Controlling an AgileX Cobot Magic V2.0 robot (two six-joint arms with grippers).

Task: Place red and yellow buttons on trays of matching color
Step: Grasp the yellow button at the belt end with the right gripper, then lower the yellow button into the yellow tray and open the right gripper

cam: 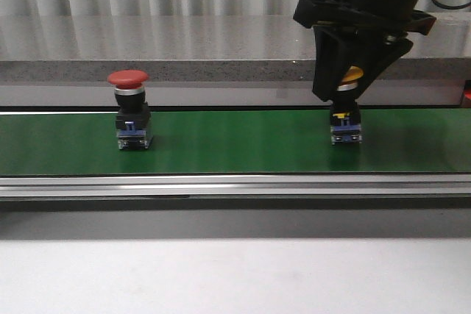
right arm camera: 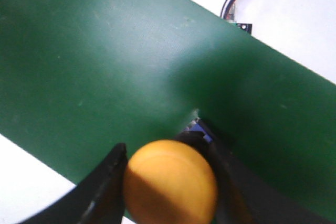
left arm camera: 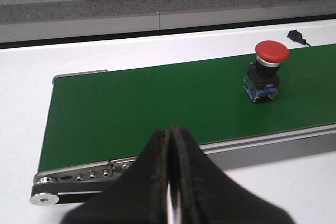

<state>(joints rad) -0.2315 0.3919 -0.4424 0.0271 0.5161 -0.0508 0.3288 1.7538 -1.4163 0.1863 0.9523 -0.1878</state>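
A red button (cam: 129, 79) on a black and blue base stands upright on the left part of the green belt (cam: 235, 141); in the left wrist view the red button (left arm camera: 271, 52) is far beyond my left gripper (left arm camera: 170, 129), which is shut and empty at the belt's near edge. The yellow button (cam: 354, 73) stands on the belt's right part. My right gripper (cam: 347, 92) comes down over it, and in the right wrist view its fingers press both sides of the yellow button's black body just below the cap (right arm camera: 170, 182). No tray is in view.
The belt runs in a metal frame (cam: 235, 185) across a white table (cam: 235, 270). A grey ledge (cam: 184, 71) lies behind it. A small wired connector (right arm camera: 239, 22) sits on the table beside the belt's far long edge, also seen as a black plug (left arm camera: 296, 36).
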